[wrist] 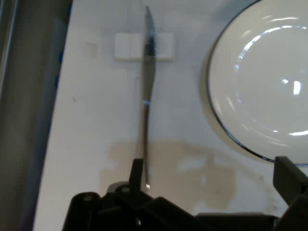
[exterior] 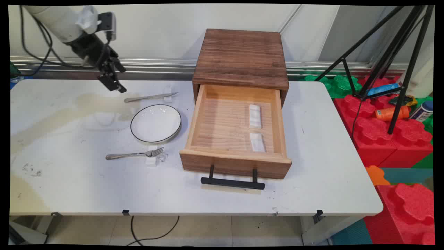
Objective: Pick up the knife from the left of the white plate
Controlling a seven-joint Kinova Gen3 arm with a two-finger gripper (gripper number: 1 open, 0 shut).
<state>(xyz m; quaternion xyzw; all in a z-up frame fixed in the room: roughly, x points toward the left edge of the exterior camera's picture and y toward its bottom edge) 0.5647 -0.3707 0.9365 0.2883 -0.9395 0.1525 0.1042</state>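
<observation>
Hand view: pincer (wrist: 209, 175) spread wide over slim steel knife (wrist: 147, 91) (round glossy plate (wrist: 262, 82) beside).

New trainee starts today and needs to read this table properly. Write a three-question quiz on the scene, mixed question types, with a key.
1. True or false: the drawer of the wooden box is pulled open.

2. Which piece of cutlery lies nearest the end effector?
A. the fork
B. the knife
C. a spoon

3. Fill in the word: the knife's blade rests on a small white ____.

Key
1. True. The drawer stands open, with two white blocks inside it.
2. B. The end effector hangs open above the knife's handle; the fork lies on the near side of the plate.
3. Block.
</observation>
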